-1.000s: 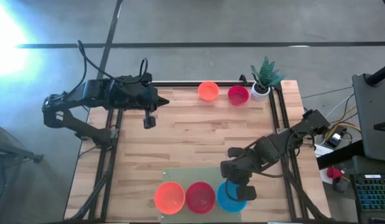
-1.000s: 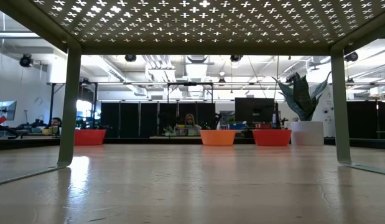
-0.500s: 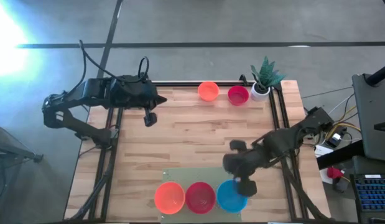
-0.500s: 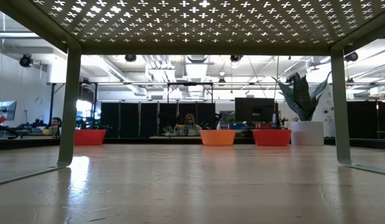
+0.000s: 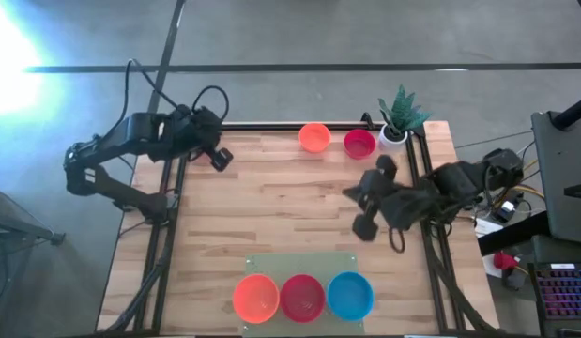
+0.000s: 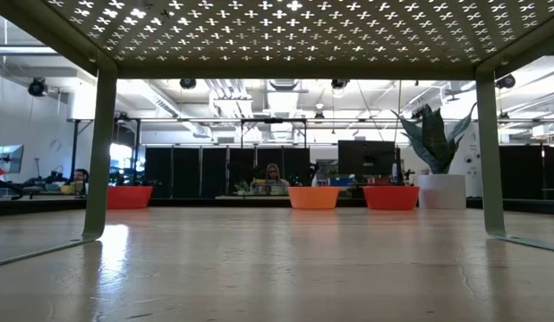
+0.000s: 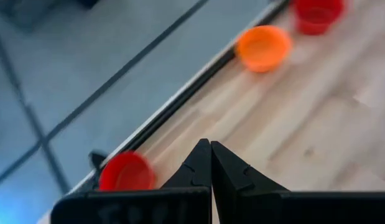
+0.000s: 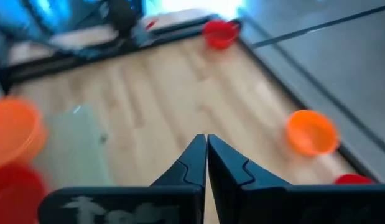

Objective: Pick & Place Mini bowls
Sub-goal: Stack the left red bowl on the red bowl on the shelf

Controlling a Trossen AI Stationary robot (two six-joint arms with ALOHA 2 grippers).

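Observation:
Three mini bowls stand in a row on a pale mat (image 5: 299, 266) at the near edge: orange (image 5: 255, 296), red (image 5: 302, 296) and blue (image 5: 350, 294). An orange bowl (image 5: 314, 137) and a red bowl (image 5: 359, 144) stand at the far edge. Another red bowl (image 7: 125, 172) stands at the far left corner, hidden under the left arm in the high view. My left gripper (image 5: 219, 161) is shut and empty near that corner. My right gripper (image 5: 354, 195) is shut and empty, raised over the table's right half and pointing toward its left.
A small white pot with a green plant (image 5: 395, 120) stands at the far right corner, beside the red bowl. Black rails (image 5: 417, 178) run along the table's sides. The middle of the wooden table (image 5: 271, 207) is bare. In the low view, people sit in the room behind (image 6: 273, 175).
My right gripper has risen from over the blue bowl and gone toward the table's far edge, turning toward the table's left. The blue bowl stays on the mat. My left gripper has drawn back toward the far left corner.

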